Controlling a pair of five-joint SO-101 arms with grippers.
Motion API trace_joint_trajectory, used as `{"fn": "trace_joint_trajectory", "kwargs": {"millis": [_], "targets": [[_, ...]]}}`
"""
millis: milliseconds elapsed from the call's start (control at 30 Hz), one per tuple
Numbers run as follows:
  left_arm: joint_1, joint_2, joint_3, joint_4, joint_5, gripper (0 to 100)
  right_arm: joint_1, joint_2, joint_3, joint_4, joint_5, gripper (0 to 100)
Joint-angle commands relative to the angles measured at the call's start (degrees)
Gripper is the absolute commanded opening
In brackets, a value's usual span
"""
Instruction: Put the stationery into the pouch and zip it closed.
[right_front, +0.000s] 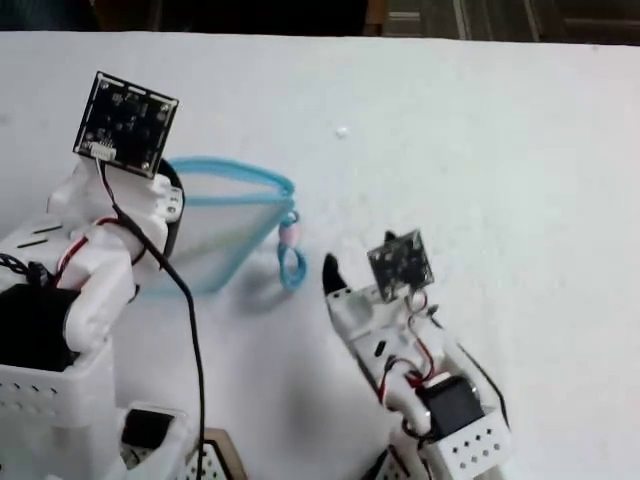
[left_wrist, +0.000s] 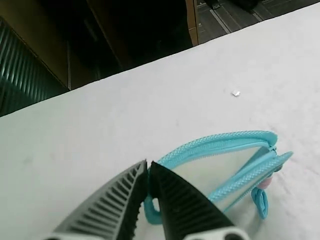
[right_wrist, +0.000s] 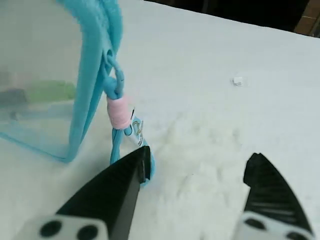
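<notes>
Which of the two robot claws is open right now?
The right gripper, next to the pull strap of the clear blue-edged zip pouch: its fingers stand wide apart. The left gripper has its fingers pressed together at the pouch's other end.

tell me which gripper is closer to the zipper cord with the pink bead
Right. The right gripper is open with one fingertip beside the loop of the cord; the left gripper is at the opposite end of the pouch.

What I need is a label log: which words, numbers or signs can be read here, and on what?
No text can be read.
Tag on the pouch strap: carries some print, too blurred to read.
</notes>
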Motion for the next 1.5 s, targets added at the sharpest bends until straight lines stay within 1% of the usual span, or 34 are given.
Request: {"fn": "trace_joint_trajectory", "kwargs": {"millis": [0, 67, 167, 267, 367, 467, 533, 600, 667, 733, 800, 1000, 1133, 1300, 1400, 1467], "targets": [[-0.13, 0.84, 1.85, 1.41, 0.0, 2, 3.21, 12.26, -12.92, 2.77, 0.44, 29.6], [-0.4, 0.75, 1.85, 1.41, 0.0, 2, 4.97, 20.7, -20.84, 7.78, 2.29, 29.7], [-0.31, 0.75, 1.85, 1.49, 0.0, 2, 5.49, 32.22, -29.36, 13.41, 11.87, 29.5], [-0.04, 0.75, 1.85, 2.11, 0.0, 2, 5.32, 42.59, -29.8, 9.89, 18.29, 29.5], [-0.04, 0.92, 1.85, 2.81, 0.0, 2, 3.74, 50.07, -27.25, 5.41, 20.92, 29.6], [-0.04, 0.75, 2.2, 3.08, 0.0, 2, 0.48, 51.03, -23.65, 3.12, 20.48, 29.7], [-0.04, 0.66, 2.9, 2.99, 0.0, 2, -1.89, 49.27, -19.78, -0.84, 18.2, 29.8], [-0.04, 0.84, 3.96, 2.81, 0.0, 2, -4.18, 46.73, -14.15, -7.6, 15.03, 29.8], [-0.04, 0.75, 4.75, 2.64, 0.0, 2, -5.93, 44.53, -8.18, -16.75, 11.87, 29.8], [-0.04, 0.75, 4.92, 2.64, 0.0, 2, -6.29, 43.3, -3.25, -25.19, 9.67, 29.8], [-0.04, 0.75, 4.92, 2.64, 0.0, 2, -5.93, 43.65, -1.41, -29.85, 8.97, 29.8], [-0.13, 0.75, 4.92, 2.73, 0.0, 2, -4.88, 49.01, -2.73, -34.15, 8.97, 29.8], [-0.04, 0.92, 4.66, 2.64, 0.0, 2, -5.05, 56.04, -5.27, -38.73, 8.62, 29.8], [-0.04, 0.84, 4.57, 2.64, 0.0, 2, -5.32, 67.65, -10.46, -44.35, 1.67, 29.8], [-0.22, 0.75, 4.57, 2.73, 0.0, 2, -5.41, 73.19, -14.51, -46.46, -0.44, 29.7], [-0.31, 0.75, 4.66, 2.81, 0.0, 2, -5.41, 76.09, -17.23, -46.55, -0.53, 29.6]]}}
